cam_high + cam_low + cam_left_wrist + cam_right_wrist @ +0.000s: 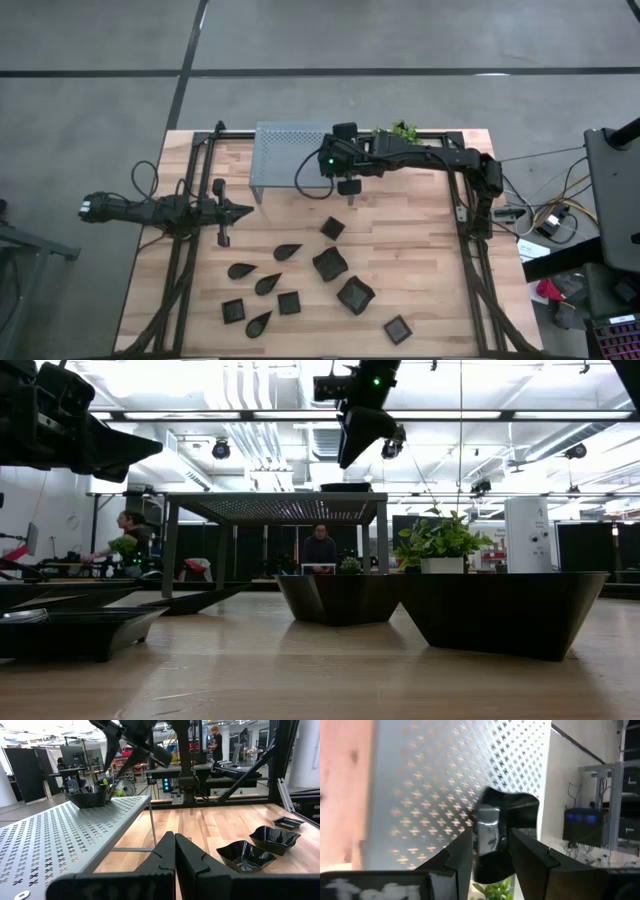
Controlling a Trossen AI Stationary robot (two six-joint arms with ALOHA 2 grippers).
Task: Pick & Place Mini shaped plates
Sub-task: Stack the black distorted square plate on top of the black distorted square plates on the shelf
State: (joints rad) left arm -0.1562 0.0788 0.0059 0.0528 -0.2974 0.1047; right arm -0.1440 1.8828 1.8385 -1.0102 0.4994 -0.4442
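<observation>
glossy black wavy-edged plate (507, 805) sits on the grey perforated metal shelf (285, 150) at twelve o'clock; right gripper (490, 842) spread narrowly above it, seemingly releasing; next, retreat and fetch another

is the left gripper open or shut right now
Shut. In the left wrist view the left gripper has its two dark fingers pressed together with nothing between them. It sits at the table's left side.

Light wooden table (420, 290) — scattered black mini shaped plates (330, 264), grey perforated shelf (290, 150), small plant (402, 131)
</observation>
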